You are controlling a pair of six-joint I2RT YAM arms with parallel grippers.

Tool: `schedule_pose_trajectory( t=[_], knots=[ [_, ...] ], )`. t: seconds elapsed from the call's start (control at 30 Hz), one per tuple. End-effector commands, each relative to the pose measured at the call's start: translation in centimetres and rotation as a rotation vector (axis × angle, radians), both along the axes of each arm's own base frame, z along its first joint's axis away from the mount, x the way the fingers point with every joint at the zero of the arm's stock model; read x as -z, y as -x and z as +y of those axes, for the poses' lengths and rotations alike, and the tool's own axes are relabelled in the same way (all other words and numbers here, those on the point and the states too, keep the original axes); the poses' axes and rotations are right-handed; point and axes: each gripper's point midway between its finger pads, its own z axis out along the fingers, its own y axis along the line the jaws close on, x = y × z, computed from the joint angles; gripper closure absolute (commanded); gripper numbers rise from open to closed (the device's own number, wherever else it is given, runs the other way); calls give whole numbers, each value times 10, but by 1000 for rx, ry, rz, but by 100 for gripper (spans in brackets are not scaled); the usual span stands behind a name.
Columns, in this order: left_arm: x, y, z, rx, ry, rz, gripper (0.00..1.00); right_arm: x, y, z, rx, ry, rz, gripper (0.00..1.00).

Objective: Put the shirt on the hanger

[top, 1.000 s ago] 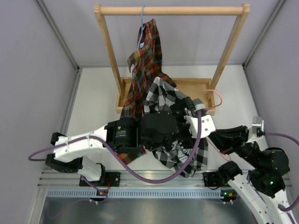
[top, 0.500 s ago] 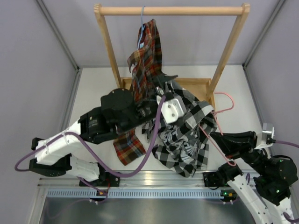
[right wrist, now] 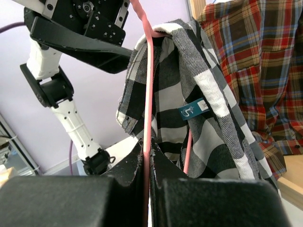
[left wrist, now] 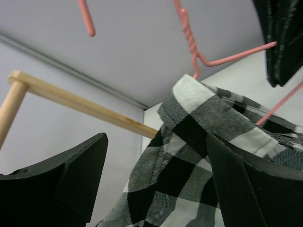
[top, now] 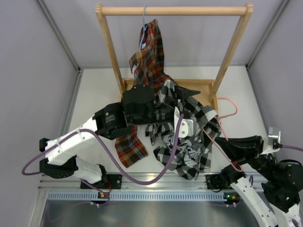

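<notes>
The black-and-white check shirt [top: 182, 142] hangs draped over the pink wire hanger [top: 226, 108] in the middle of the table. My right gripper [top: 226, 144] is shut on the hanger's wire [right wrist: 148, 85] and holds it up, with the shirt's collar [right wrist: 199, 118] over the top of the hanger. My left gripper [top: 183, 97] is open at the shirt's upper edge. In the left wrist view its jaws [left wrist: 156, 179] stand wide apart, with check fabric [left wrist: 189, 156] between them and lying against the right finger. The hanger's twisted neck [left wrist: 188, 33] rises above the fabric.
A red tartan shirt [top: 149, 56] hangs from a light blue hanger on the wooden rack [top: 173, 10] at the back, and its tail reaches the table beside my left arm. The rack's base [top: 201, 85] lies behind the check shirt. Grey walls close both sides.
My left arm has lifted off the shirt and swung toward the rack, then settled at the shirt's top edge. The shirt's lower edge has stayed where it was. My right arm has drawn back to the right with the hanger.
</notes>
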Motion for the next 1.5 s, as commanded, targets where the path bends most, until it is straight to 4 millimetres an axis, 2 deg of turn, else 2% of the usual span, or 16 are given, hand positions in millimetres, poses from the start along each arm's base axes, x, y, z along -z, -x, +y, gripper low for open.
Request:
schedule_pose_trajectory(
  t=[0.0, 0.17, 0.23, 0.27, 0.47, 0.6, 0.7, 0.83, 0.93, 1.1, 1.3, 1.47],
  knots=[
    [-11, 29, 4, 157, -13, 12, 13, -27, 36, -17, -16, -49, -148, 100],
    [9, 31, -3, 171, -71, 82, 25, -24, 37, -11, -49, -12, -146, 100],
    [13, 39, -5, 206, -79, 121, 26, -23, 39, -8, -63, 7, -150, 100],
    [15, 41, -6, 220, -87, 137, 31, -22, 38, -7, -65, 12, -147, 100],
    [28, 55, -8, 277, -150, 238, 29, -23, 48, -1, -124, 57, -186, 100],
    [32, 62, -9, 315, -161, 305, 32, -17, 44, 4, -139, 84, -178, 100],
    [30, 69, -5, 342, -161, 359, 32, -14, 45, 6, -155, 98, -182, 100],
    [30, 89, 11, 409, -187, 428, 32, -8, 48, 10, -190, 125, -191, 100],
    [36, 101, 21, 448, -226, 481, 32, -4, 51, 14, -227, 144, -190, 100],
    [50, 105, 20, 433, -277, 573, 37, 2, 59, 20, -293, 173, -193, 100],
    [49, 113, 24, 460, -286, 636, 41, 15, 55, 25, -323, 223, -168, 100],
    [50, 117, 35, 460, -288, 667, 51, 23, 51, 28, -330, 237, -155, 100]
  ],
)
